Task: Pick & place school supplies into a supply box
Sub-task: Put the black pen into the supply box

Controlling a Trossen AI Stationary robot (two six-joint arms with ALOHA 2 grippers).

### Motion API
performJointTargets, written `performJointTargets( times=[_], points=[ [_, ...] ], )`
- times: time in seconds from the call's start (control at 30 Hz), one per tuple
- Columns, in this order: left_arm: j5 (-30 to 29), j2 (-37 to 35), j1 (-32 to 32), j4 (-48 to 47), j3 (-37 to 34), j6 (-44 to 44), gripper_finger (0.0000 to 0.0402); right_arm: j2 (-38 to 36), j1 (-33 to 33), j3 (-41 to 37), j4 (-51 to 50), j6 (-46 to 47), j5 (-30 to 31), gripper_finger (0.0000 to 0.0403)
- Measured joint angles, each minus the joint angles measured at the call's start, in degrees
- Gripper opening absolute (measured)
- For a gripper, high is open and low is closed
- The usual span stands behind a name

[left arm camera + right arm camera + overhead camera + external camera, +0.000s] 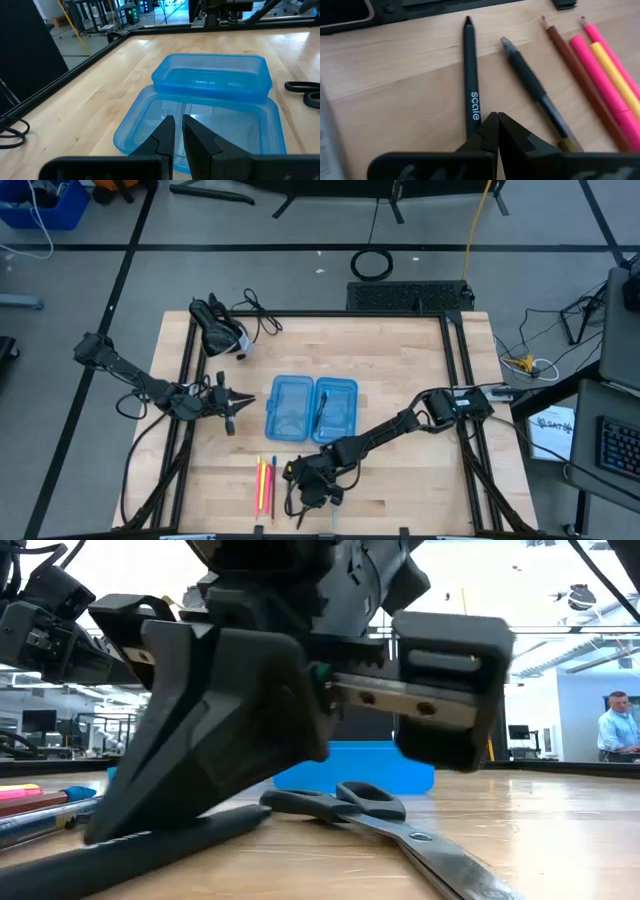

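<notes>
- We read this as a robotics lab or workshop: wooden table (400,380) in a black metal frame (455,370), grey floor marked with black tape lines.
- Cables (372,262) lie on the floor.
- Low view shows monitors (40,722), benches and a person (618,730) behind.

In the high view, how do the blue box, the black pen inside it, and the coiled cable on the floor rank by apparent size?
1. Blue box, clearly largest.
2. Coiled cable.
3. Black pen, a thin line.
The cable lies on the floor, farther from the camera, so its rank against the pen is unsure.
</notes>
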Motion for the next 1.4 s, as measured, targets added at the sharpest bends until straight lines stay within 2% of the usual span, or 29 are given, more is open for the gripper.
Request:
performJointTargets(
  times=[0.33,0.5,0.6,0.8,0.9,1.0,1.13,1.2,1.3,1.4],
  points=[
    [0.0,0.0,0.0,0.0,0.0,-1.2,0.0042,0.0,0.3,-0.1,-5.3,1.8,0.1,0.0],
    [0.0,0.0,0.0,0.1,0.0,-1.5,0.0042,-1.9,0.6,-0.4,-2.3,3.0,6.2,0.0],
    [0.6,0.0,0.0,0.2,0.0,-2.7,0.0042,-4.9,0.4,-0.7,-2.5,4.5,9.5,0.0],
    [2.6,0.0,0.0,0.8,0.0,-5.2,0.0042,-16.2,-0.2,-2.8,-4.4,7.2,7.4,0.0],
    [7.6,0.5,0.0,2.6,0.0,-7.6,0.0042,-23.0,-0.3,-9.7,-2.9,9.4,3.9,0.0],
    [11.9,3.4,-1.0,6.3,0.1,-9.6,0.0042,-31.6,-0.7,-19.7,5.0,13.6,3.2,0.0],
    [12.1,11.8,-3.5,6.4,4.8,-12.6,0.0042,-41.6,-0.6,-36.0,19.5,18.4,3.7,0.0],
    [11.5,17.8,-4.6,6.2,9.0,-13.4,0.0042,-45.6,-0.6,-44.6,28.3,20.7,6.7,0.0],
    [11.0,27.8,-6.3,4.9,17.3,-15.4,0.0042,-50.5,-0.8,-55.3,43.4,24.2,16.5,0.0],
    [10.7,37.6,-7.5,-0.7,26.6,-21.7,0.0042,-52.5,-1.0,-63.0,52.1,28.8,22.4,0.0]
  ],
)
